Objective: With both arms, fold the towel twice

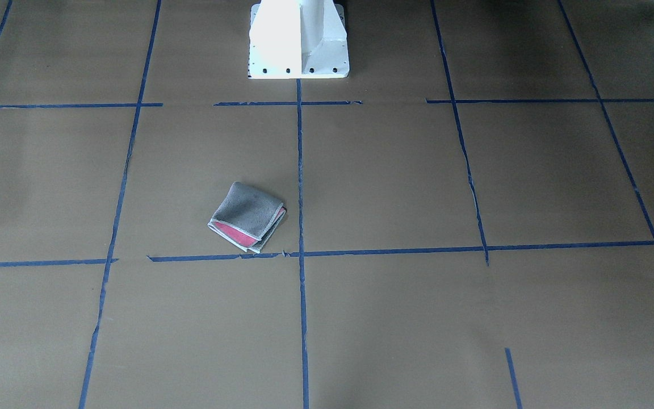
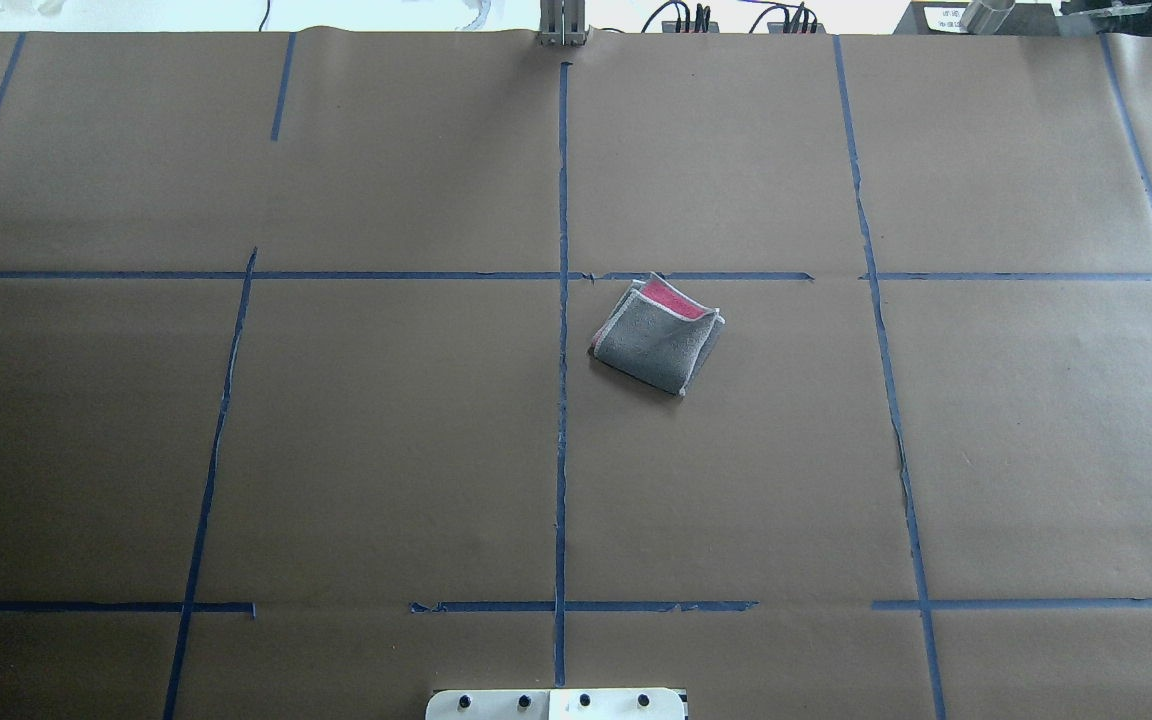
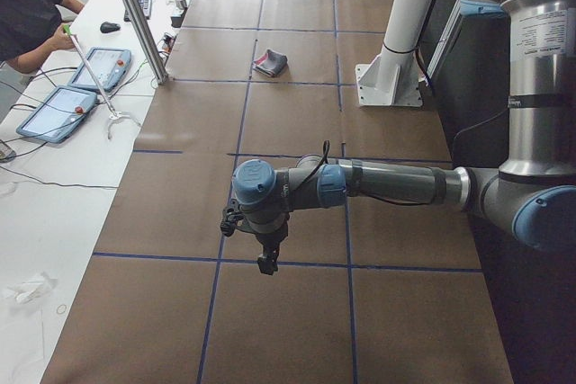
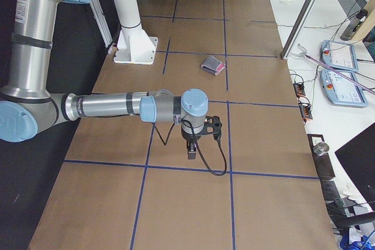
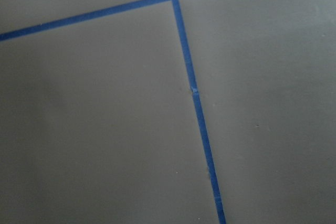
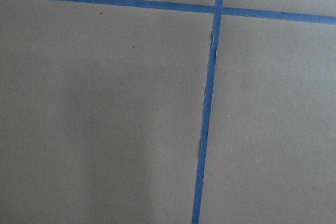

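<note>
The towel [image 1: 246,215] lies folded into a small thick square, grey face up, with a pink strip and whitish hem showing along one edge. In the overhead view the towel [image 2: 654,338] sits just right of the centre tape line, with nothing touching it. The towel [image 3: 270,63] is far behind the left arm [image 3: 387,184], whose gripper [image 3: 267,263] points down over bare paper. The right arm [image 4: 117,107] hangs its gripper [image 4: 191,153] over the table, well short of the towel [image 4: 212,64]. Both grippers show only in the side views, so I cannot tell whether they are open or shut.
Brown paper with a grid of blue tape lines [image 2: 562,300] covers the table. The white pedestal base [image 1: 298,40] stands at the robot's side. A person [image 3: 27,15] sits at a side bench with tablets [image 3: 56,112]. Both wrist views show only paper and tape.
</note>
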Controlling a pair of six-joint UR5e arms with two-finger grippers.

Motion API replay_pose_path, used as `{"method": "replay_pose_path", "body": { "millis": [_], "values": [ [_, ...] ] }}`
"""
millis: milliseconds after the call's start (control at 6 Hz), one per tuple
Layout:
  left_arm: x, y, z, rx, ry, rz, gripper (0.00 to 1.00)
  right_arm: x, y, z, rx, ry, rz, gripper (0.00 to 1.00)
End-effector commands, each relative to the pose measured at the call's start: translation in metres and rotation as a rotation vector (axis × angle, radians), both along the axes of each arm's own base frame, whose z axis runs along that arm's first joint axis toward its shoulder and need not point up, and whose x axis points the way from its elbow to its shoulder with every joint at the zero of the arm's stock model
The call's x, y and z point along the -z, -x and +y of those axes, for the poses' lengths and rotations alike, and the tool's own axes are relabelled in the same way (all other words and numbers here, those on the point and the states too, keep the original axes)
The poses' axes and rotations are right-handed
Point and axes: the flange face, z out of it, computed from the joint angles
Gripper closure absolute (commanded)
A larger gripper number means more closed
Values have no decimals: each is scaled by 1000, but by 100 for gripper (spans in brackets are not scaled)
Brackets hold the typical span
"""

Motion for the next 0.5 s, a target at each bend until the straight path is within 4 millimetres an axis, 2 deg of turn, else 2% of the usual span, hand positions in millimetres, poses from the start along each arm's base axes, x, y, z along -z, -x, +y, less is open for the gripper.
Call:
{"method": "replay_pose_path", "body": {
  "millis": [0, 333],
  "values": [
    [-11, -1, -3, 3, -16, 1, 0, -4, 0, 5, 4, 3, -1, 0],
    [-7, -5, -7, 23, -2, 46, 0, 2, -1, 19, 5, -1, 0, 0]
  ]
}}
